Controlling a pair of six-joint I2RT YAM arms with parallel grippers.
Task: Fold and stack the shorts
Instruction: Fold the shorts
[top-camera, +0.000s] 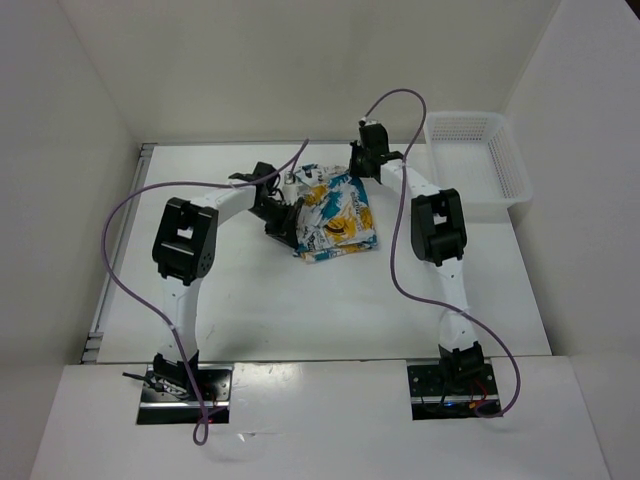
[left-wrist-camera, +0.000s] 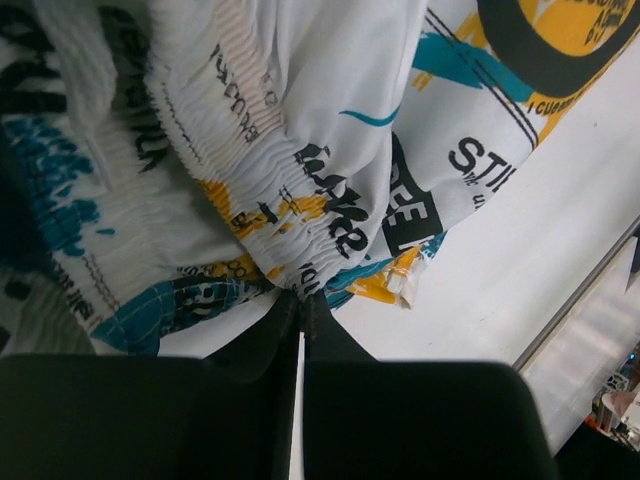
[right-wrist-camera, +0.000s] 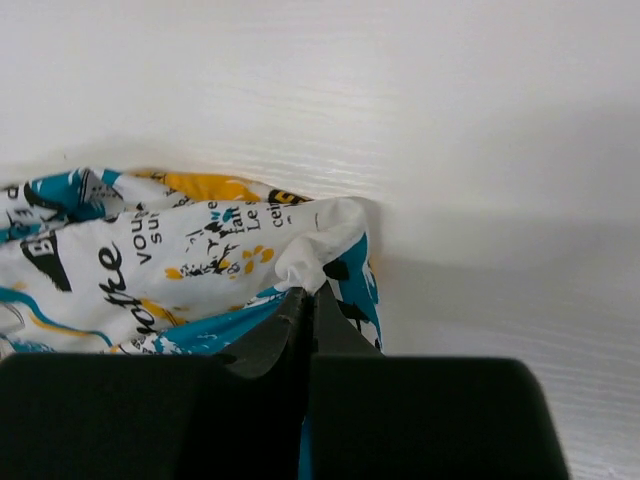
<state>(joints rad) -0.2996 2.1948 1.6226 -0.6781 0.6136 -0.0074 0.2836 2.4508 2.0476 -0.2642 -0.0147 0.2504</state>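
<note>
Black fingers fill the bottom of both wrist views, pressed together at their tips. The left gripper (left-wrist-camera: 300, 298) pinches the shorts (left-wrist-camera: 290, 140) at a gathered elastic band, with white cloth printed in teal, yellow-orange and dark lettering bunched above the tips. The right gripper (right-wrist-camera: 308, 292) is clamped on a small white corner of the same cloth, where a fold ends beside bare white surface.

From above, the shorts lie as 1 folded, roughly rectangular bundle at the middle of the white table (top-camera: 300, 310), towards its far side. Its long axis runs from the far edge towards the arms, with the near end leaning a little to the right. The left gripper meets the bundle on its left edge, close to the near left corner. The right gripper meets it at the far right corner. Both arms bend inward from their bases at the near edge, each trailing a purple cable (top-camera: 112, 262). A white mesh basket (top-camera: 478, 160) sits at the far right corner of the table, apart from the shorts.
</note>
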